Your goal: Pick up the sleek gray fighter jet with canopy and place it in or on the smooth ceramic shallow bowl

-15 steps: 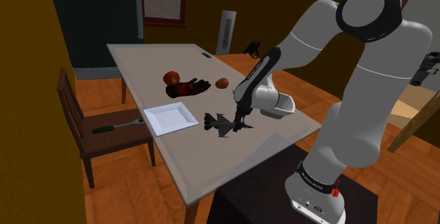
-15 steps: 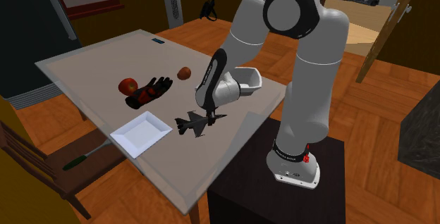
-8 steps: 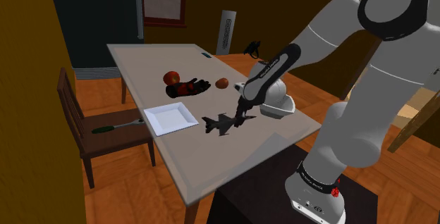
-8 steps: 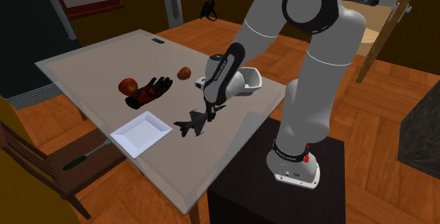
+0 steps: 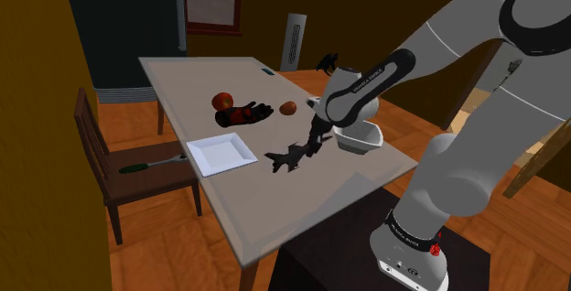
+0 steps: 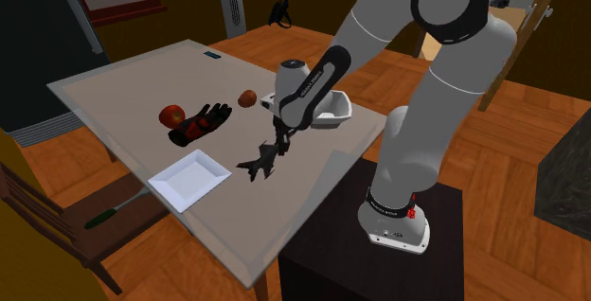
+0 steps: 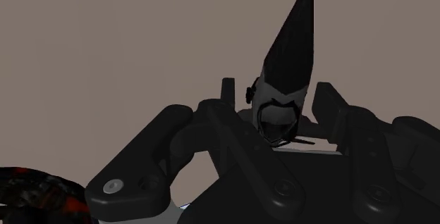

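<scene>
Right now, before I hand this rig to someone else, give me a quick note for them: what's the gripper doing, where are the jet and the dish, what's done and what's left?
The gripper is shut on the jet, clasping its tail end. The nose points away from the hand and tilts down.
The jet appears to be lifted just off the table. It hangs beside the dish, on the arm's side of it.
The dish is white, square and shallow, and lies flat on the table.
Done: the grasp and the start of the lift.
Left: carry the jet over the dish, lower it and release.
</scene>
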Available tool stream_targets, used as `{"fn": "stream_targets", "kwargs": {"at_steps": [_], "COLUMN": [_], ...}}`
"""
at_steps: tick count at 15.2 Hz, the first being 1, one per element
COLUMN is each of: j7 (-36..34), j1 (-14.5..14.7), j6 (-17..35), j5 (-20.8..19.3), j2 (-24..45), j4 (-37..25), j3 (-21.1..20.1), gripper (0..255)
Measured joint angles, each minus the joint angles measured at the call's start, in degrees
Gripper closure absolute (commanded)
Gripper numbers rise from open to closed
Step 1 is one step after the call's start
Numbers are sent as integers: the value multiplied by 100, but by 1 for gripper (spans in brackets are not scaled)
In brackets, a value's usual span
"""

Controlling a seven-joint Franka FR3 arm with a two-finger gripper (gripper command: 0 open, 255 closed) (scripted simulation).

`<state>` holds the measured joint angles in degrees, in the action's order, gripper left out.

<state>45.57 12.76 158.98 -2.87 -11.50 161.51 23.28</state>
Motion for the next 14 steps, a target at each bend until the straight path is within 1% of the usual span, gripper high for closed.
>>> {"fn": "stream_targets", "kwargs": {"at_steps": [6,14], "j7": [-272,-419], "j1": [-204,-345], "j6": [-661,-1525], "j5": [-321,-481], "j2": [-584,-1227], "j4": [-90,-320], "j3": [-183,-345], "gripper": [255,255]}}
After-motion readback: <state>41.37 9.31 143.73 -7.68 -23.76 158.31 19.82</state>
